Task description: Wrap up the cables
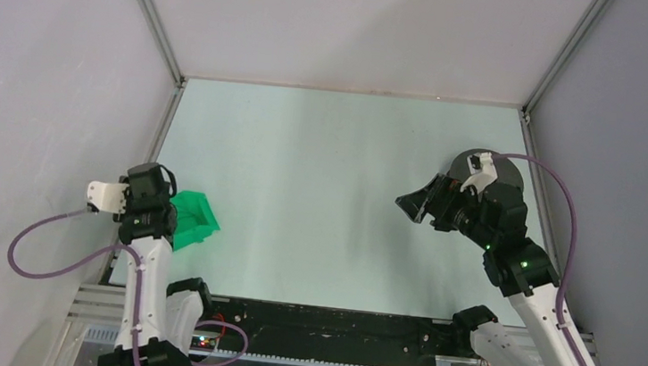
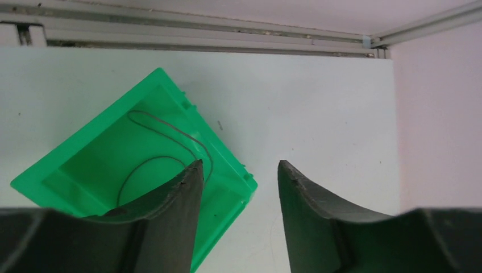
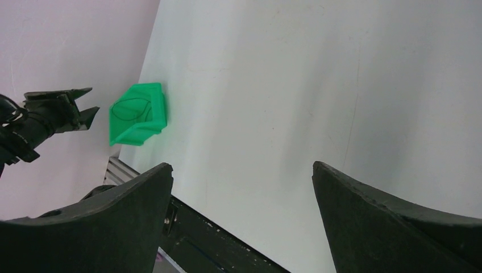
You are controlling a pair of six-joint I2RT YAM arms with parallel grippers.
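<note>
Over the table (image 1: 319, 192), top view: two arms, one green bin (image 1: 208, 217), one round dark spool (image 1: 509, 176), two mauve leads (image 1: 11, 251), one per arm. The bin sits near left, partly under the left arm's wrist. The spool sits far right, behind the right wrist. Right hand (image 1: 414, 202) hangs above the right half of the table, pointing left, jaws wide, nothing in them. Bin contents are too fine to make out from this height. The left fingers are hidden under their own wrist.

Left wrist view: left hand (image 2: 239, 164) is above the bin's edge, fingers apart, closing, the bin's wall showing between them. Only this view shows the cables (image 2: 170, 132) clearly: thin black wire lying loose on the bin floor, curled, not straight. One long strand runs on the diagonal alongside one bin wall, and a second arc bends back beneath it. One piece or two, cannot tell; part of it passes behind a finger.

Right wrist view: right fingers spread wide, empty. Across the table the bin shows small at the left edge, the wire a dark loop inside it. The left hand is just beside it, jaws parted.
</note>
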